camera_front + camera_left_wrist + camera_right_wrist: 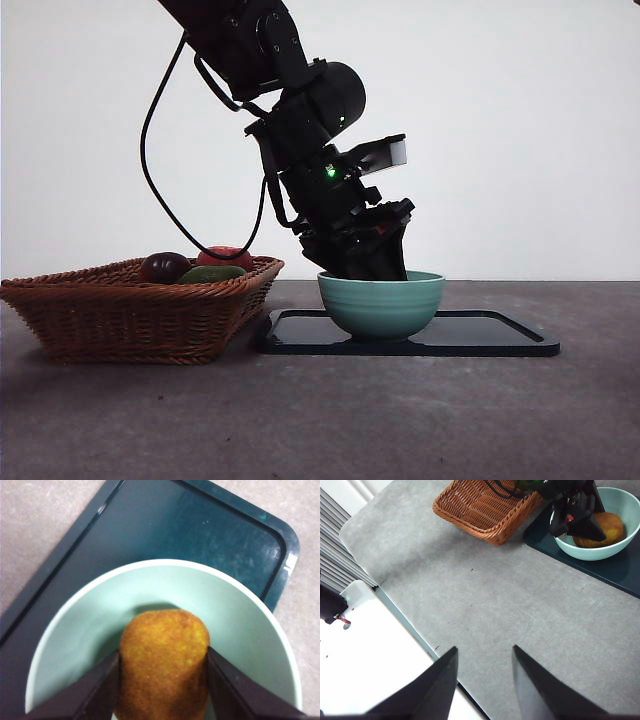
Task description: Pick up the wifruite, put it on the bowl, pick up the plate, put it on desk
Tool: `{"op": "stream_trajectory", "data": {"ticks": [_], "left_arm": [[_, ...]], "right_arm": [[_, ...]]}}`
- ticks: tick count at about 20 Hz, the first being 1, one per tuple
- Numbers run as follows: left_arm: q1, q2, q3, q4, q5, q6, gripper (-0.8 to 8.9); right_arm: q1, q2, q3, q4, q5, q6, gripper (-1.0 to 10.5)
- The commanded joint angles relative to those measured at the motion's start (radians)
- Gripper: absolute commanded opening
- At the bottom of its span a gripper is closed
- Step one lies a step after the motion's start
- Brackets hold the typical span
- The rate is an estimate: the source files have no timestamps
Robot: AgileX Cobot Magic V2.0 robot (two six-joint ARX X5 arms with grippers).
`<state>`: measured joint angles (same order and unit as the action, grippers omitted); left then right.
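Front looks level, near; wrists look down (left close, right far); all share the bowl [381, 303]

A lab-like test bench: bare grey desk [520, 610] against a plain white backdrop [520, 120].

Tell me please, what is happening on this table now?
The left hand holds the wifruite between its jaws, down inside the bowl. The bowl stands on a dark tray on the desk, beside a wicker basket with other fruit. The right hand waits open, away over the desk.
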<state>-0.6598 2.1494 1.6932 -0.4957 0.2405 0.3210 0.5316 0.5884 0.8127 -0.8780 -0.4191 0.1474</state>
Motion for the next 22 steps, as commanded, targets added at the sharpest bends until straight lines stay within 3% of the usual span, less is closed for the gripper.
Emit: {"op": "stream_trajectory", "data": {"ticks": [1, 7, 12, 16, 22], "left_arm": [[-0.011, 0.017, 0.05, -0.021, 0.001, -0.023, 1.81], [0.0, -0.105, 0.119, -0.062, 0.005, -0.07, 1.82], [0.047, -0.33, 0.119, -0.121, 0.004, -0.199, 1.82], [0.103, -0.533, 0.119, -0.237, 0.003, -0.255, 1.81], [0.205, -0.758, 0.076, -0.459, 0.003, -0.269, 1.77]], "right_arm": [[0.008, 0.002, 0.012, 0.01, 0.002, 0.01, 1.7], [0.008, 0.002, 0.012, 0.01, 0.008, 0.009, 1.7], [0.008, 0.002, 0.012, 0.017, 0.008, 0.002, 1.7], [0.008, 0.002, 0.012, 0.018, 0.008, -0.003, 1.7], [0.008, 0.002, 0.012, 0.021, 0.056, -0.003, 1.7]]}}
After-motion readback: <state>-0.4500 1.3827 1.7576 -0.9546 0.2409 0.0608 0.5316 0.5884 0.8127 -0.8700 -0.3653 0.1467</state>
